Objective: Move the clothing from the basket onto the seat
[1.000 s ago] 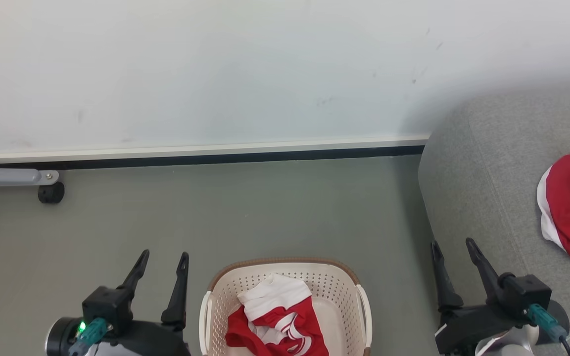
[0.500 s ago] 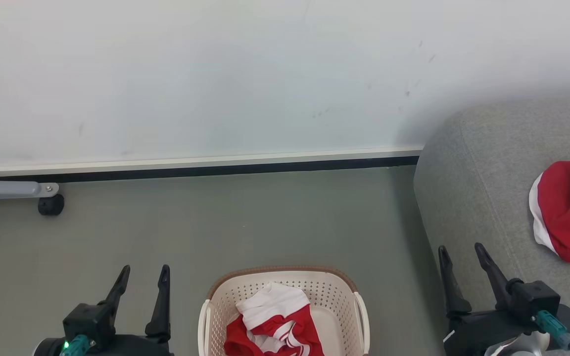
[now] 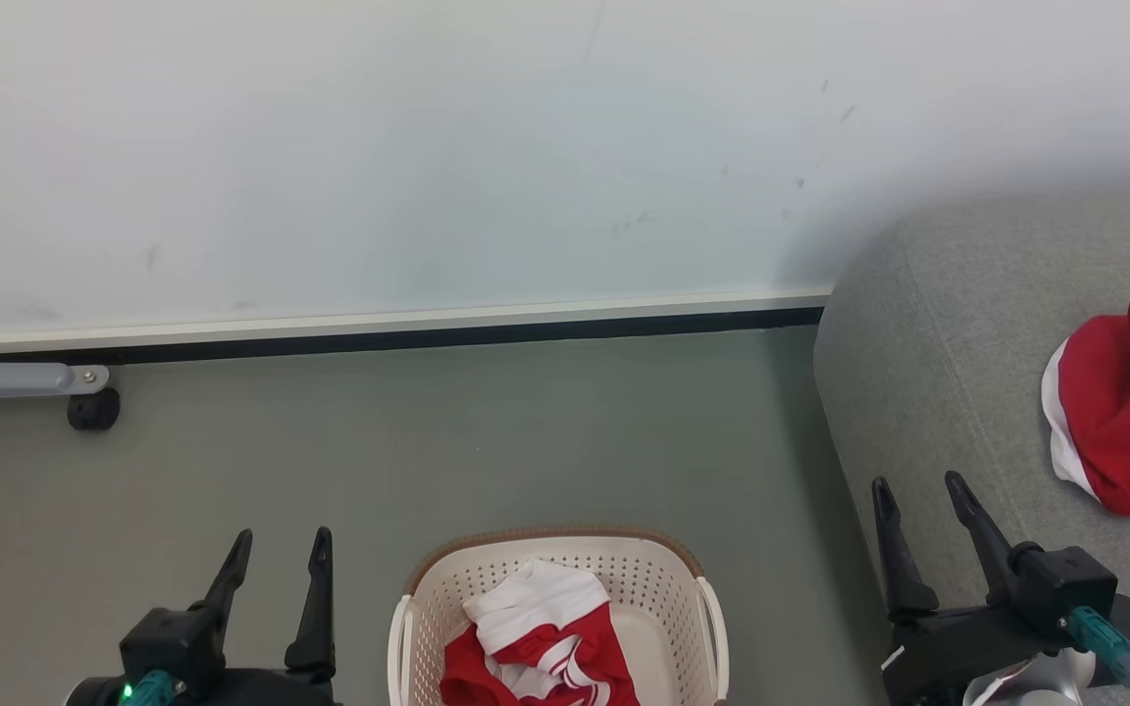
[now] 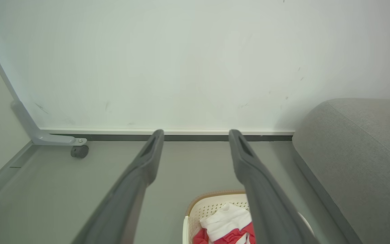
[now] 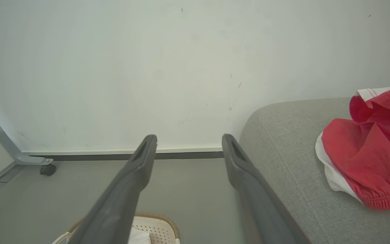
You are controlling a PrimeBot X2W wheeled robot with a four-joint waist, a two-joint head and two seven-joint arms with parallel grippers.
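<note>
The left claw [image 3: 282,536] and right claw [image 3: 916,480] stood wide and empty either side of the basket [image 3: 545,535], seemingly poised to reach in. One garment [image 3: 536,642] lay crumpled inside; the other garment [image 3: 1114,431] rested on the seat [image 3: 928,373], past its corner.

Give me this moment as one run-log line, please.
left gripper: open, empty | right gripper: open, empty | basket: one red-and-white garment inside | couch: second red garment on it

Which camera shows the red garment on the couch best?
The right wrist view: the garment is large and close. The head view crops it at the edge; the left wrist view catches a sliver.
</note>
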